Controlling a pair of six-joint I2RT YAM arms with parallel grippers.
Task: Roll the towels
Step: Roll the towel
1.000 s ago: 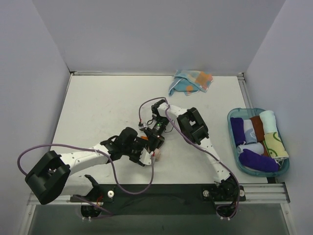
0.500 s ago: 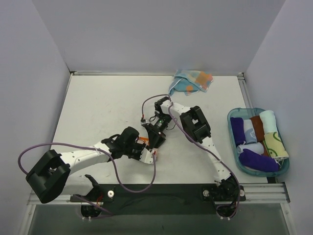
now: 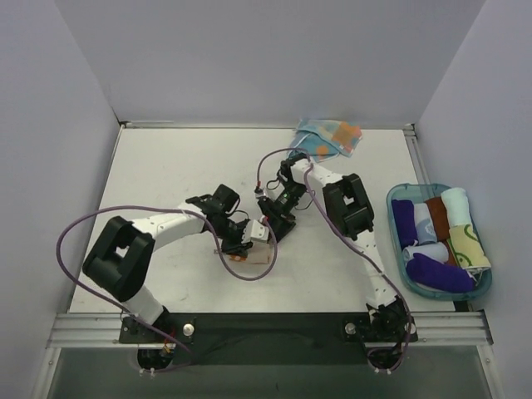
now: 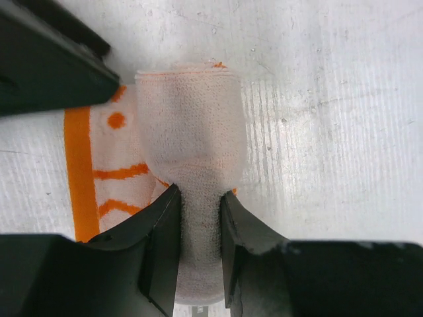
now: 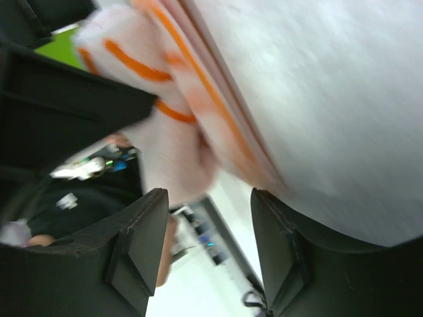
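Both arms reach inward over mid-table, wrists almost meeting; left gripper [image 4: 198, 198] pinches the white towel [image 4: 192, 132], right gripper [image 5: 206, 195] spread wide

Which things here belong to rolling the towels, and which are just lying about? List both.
On the job:
white towel with orange prints, pinched in the left gripper
light blue dotted towel, crumpled at the back
right gripper, open beside the white towel
rolled cloths in the blue bin, purple ones among them

Lying about:
blue bin at the right
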